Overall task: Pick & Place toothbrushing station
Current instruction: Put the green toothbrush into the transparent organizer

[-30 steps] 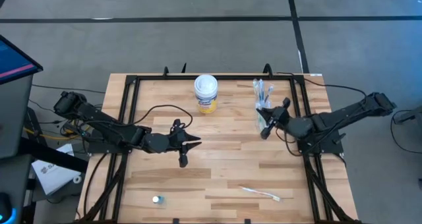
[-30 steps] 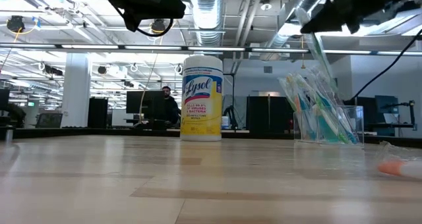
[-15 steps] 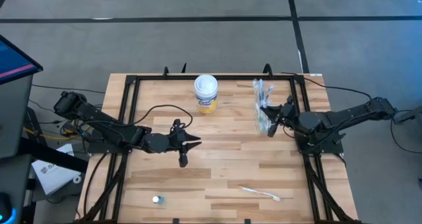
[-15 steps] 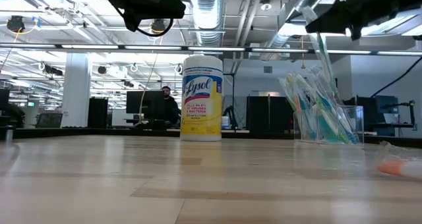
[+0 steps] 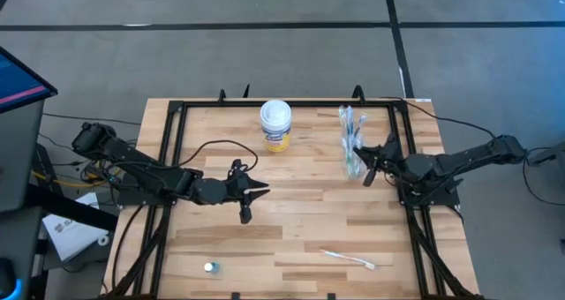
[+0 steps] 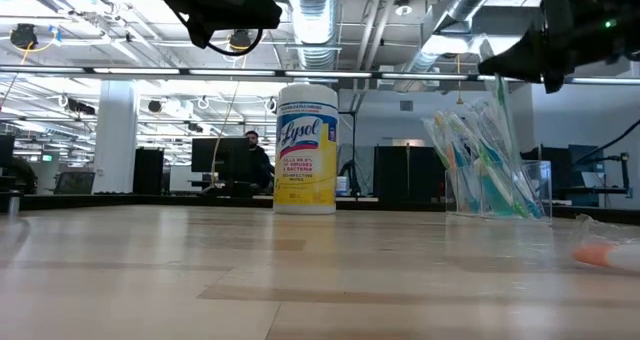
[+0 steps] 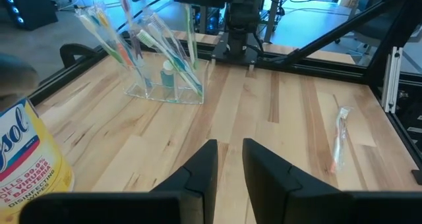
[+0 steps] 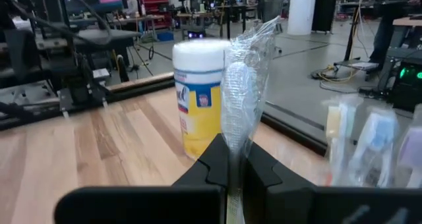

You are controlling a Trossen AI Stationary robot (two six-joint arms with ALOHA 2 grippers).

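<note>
A clear holder (image 5: 350, 144) (image 7: 166, 85) at the table's far right holds several wrapped toothbrushes and a small blue tube (image 7: 167, 73). My right gripper (image 8: 236, 153) (image 5: 367, 165) is beside it, shut on one clear-wrapped toothbrush (image 8: 241, 92) (image 6: 503, 115). That brush's lower end reaches down among the holder's brushes; whether it rests there is hidden. Another wrapped toothbrush (image 5: 349, 258) (image 7: 339, 140) lies flat near the table's front edge. My left gripper (image 7: 229, 163) (image 5: 258, 191) hangs open above mid-table with nothing between its fingers. My right gripper pinches the wrapped toothbrush just below its head (image 8: 235, 147) between its two fingers. The fingers come level from the table's right side and lie across the brush. The brush stands nearly upright, its head above the fingers and its handle (image 6: 506, 130) hanging below them.
A white-lidded yellow-labelled canister (image 5: 275, 124) (image 6: 306, 150) stands at the far middle. A small round object (image 5: 209, 267) sits near the front left. A black frame (image 5: 168, 150) borders the wooden table. Bare wood lies between the arms.
My right gripper has drawn back toward the table's right edge and sunk, rolling a little. The held toothbrush has gone with it, from a slant to nearly upright, and now hangs lower at the holder.
</note>
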